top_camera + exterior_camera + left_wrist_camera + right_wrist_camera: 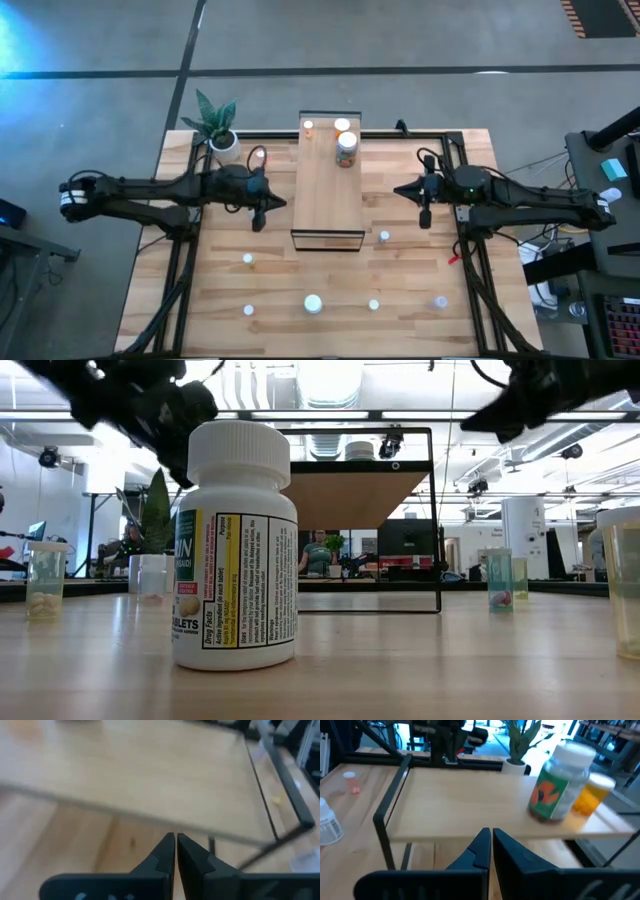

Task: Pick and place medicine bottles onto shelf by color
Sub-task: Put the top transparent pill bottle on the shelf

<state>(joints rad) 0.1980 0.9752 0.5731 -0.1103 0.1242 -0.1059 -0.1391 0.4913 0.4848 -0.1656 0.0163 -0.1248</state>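
Near edge of worktop: four bottles still loose in a ragged row: a small one, a wide white-capped jar, a small one and a clear one. None of these sorted yet.
Closest to the low camera: a white labelled tablet bottle standing upright on the worktop; I cannot match it surely to one of the row.
Middle of worktop: two more loose bottles, one left of the shelf's near end, one just right of it.
Shelf: most of the wood top bare; only the far end is filled.
Left claw: fingers pressed together, empty, hovering beside the shelf's left edge.
Right claw: fingers pressed together, holding nothing, hovering well to the right of the shelf.
Far end of shelf: a green-labelled jar with white cap, an orange bottle just beyond it, and another white cap close by.
Far left, off the shelf: an orange bottle near the potted plant.
Progress: roughly a third placed; about seven bottles left, by my count.
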